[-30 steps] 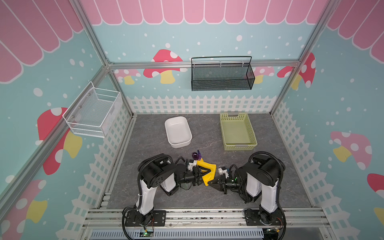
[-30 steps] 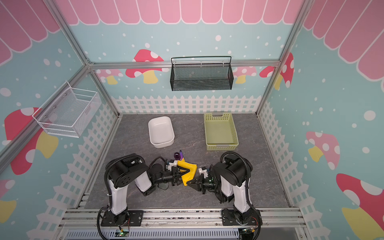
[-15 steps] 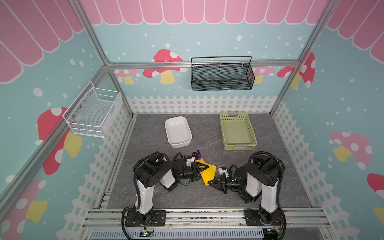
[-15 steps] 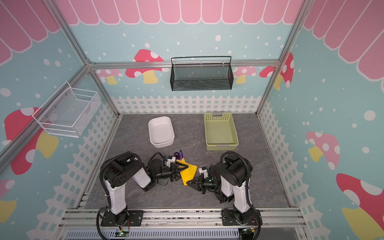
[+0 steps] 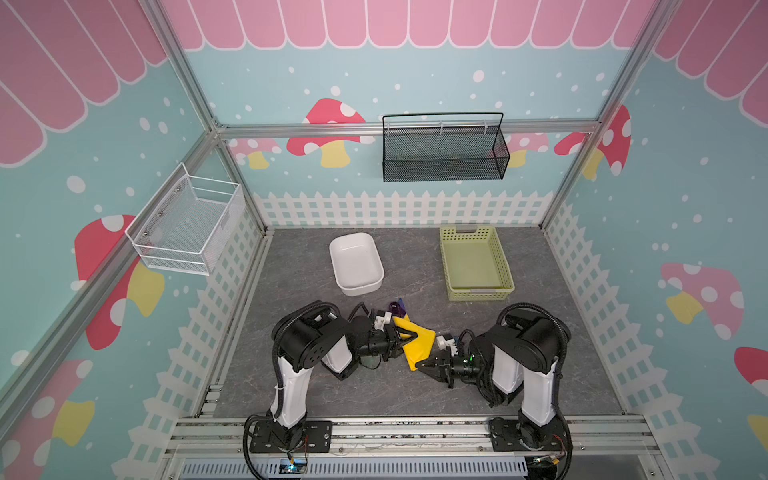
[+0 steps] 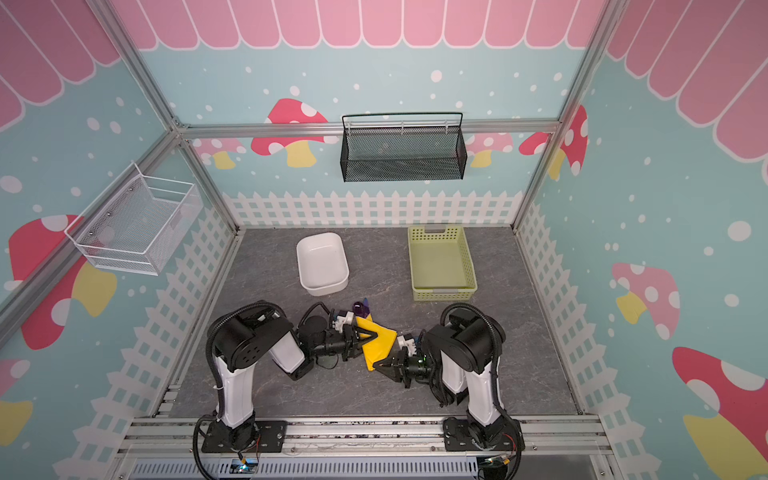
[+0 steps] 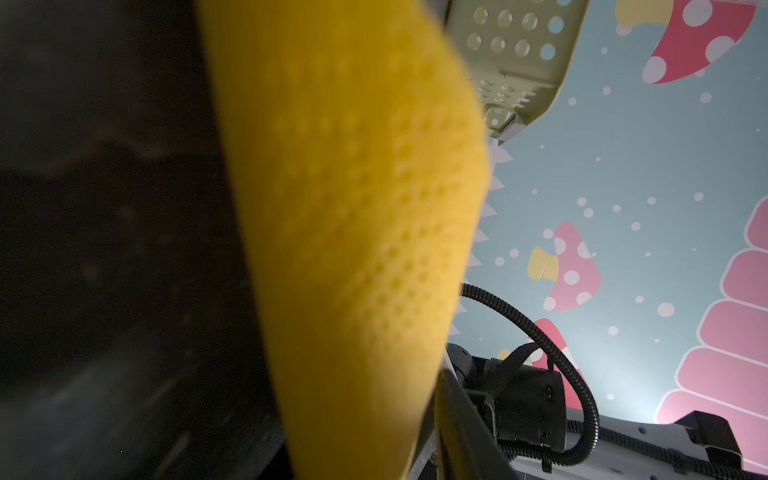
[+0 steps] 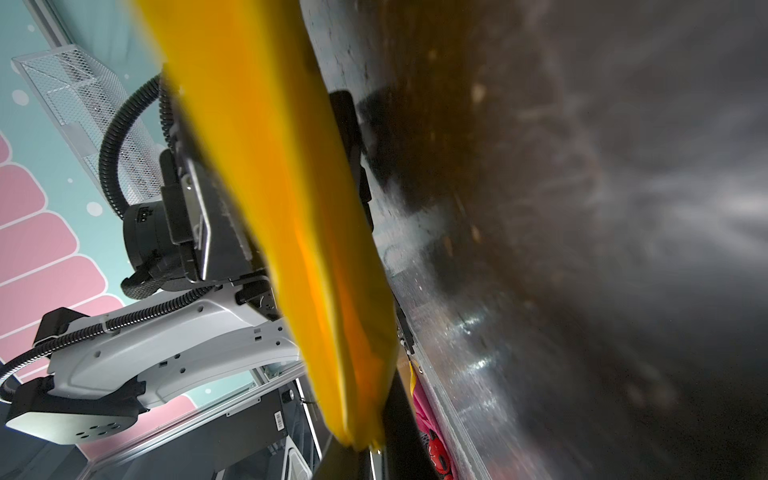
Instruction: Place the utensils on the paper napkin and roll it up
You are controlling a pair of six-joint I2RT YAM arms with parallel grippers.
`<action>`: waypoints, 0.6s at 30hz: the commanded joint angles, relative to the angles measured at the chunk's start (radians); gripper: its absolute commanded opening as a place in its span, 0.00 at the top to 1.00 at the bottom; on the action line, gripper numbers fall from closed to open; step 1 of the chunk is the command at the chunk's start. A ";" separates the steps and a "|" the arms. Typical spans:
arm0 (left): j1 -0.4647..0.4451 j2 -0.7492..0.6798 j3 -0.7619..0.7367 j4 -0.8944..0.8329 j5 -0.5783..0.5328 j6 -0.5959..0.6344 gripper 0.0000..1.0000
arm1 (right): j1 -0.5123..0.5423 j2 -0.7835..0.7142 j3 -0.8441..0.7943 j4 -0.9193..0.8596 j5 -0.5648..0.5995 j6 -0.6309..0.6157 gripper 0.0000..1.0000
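The yellow paper napkin (image 5: 420, 348) (image 6: 380, 348) lies folded over the utensils, at a slant, between my two arms on the grey floor. Only the utensils' purple ends (image 5: 397, 308) (image 6: 360, 308) stick out at its far end. My left gripper (image 5: 409, 336) (image 6: 371, 334) reaches in from the left and is closing across the napkin's far half. The napkin (image 7: 353, 208) fills that wrist view, against one finger (image 7: 461, 424). My right gripper (image 5: 417, 365) (image 6: 376, 365) is shut on the napkin's near end (image 8: 361, 432).
A white tub (image 5: 333, 257) stands behind the left arm. Behind the right arm is a pale green perforated basket (image 5: 444, 266). A black mesh basket (image 5: 444, 149) hangs on the back wall and a white wire basket (image 5: 187, 228) on the left wall.
The left jaws have narrowed on the napkin. The napkin has gone from a raised arch to a flatter fold. The right arm has not moved.
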 commanded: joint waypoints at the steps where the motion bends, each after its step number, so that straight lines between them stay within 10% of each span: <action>1: 0.021 0.071 -0.032 -0.224 -0.053 -0.021 0.69 | 0.003 0.051 -0.029 0.112 0.030 0.035 0.97; 18: 0.025 0.076 -0.038 -0.163 -0.053 -0.030 1.00 | 0.006 0.044 -0.057 0.110 0.035 0.029 0.96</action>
